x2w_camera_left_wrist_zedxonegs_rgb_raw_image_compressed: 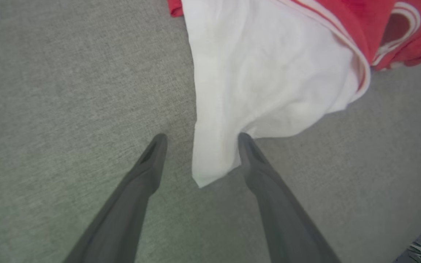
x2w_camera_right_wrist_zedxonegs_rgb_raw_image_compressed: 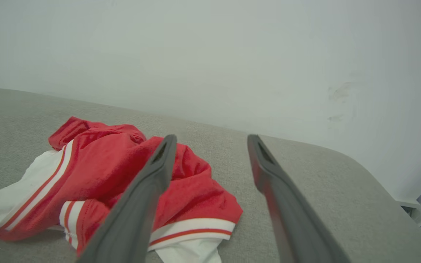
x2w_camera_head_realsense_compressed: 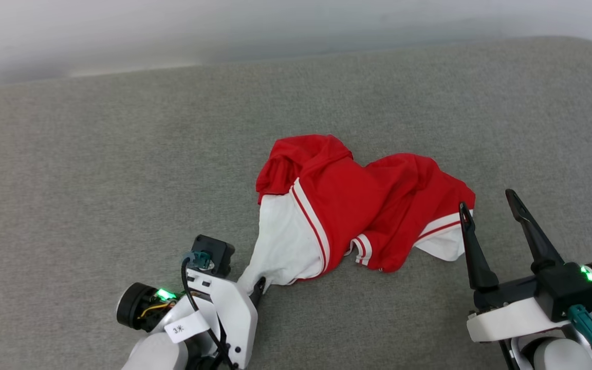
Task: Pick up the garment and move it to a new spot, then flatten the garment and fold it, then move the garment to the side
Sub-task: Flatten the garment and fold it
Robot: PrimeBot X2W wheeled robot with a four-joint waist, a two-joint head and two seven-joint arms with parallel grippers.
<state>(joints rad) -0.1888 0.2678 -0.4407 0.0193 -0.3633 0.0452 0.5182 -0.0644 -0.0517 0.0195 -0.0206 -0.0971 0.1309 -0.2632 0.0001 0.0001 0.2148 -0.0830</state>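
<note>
Garment [x2w_camera_head_realsense_compressed: 357, 205] lies crumpled near the front middle of the grey upholstered surface [x2w_camera_head_realsense_compressed: 121, 154], its red body bunched and its white sleeve [x2w_camera_left_wrist_zedxonegs_rgb_raw_image_compressed: 269, 73] trailing toward the left gripper [x2w_camera_left_wrist_zedxonegs_rgb_raw_image_compressed: 199, 137]. Left jaws are spread wide and straddle the sleeve corner [x2w_camera_left_wrist_zedxonegs_rgb_raw_image_compressed: 205, 175]. One finger touches the cloth edge, nothing pinched. Right gripper [x2w_camera_head_realsense_compressed: 486, 199] is also spread and empty, just beside the striped trim [x2w_camera_right_wrist_zedxonegs_rgb_raw_image_compressed: 192, 228] on the garment's right side. Likely risks: closing on that thin corner alone could catch a single layer, so the cloth slips out on lifting, or the shirt drags as a twisted rope instead of rising clear. A low approach may snag the surface's weave. If the right gripper takes bunched folds, flattening gets harder.
</note>
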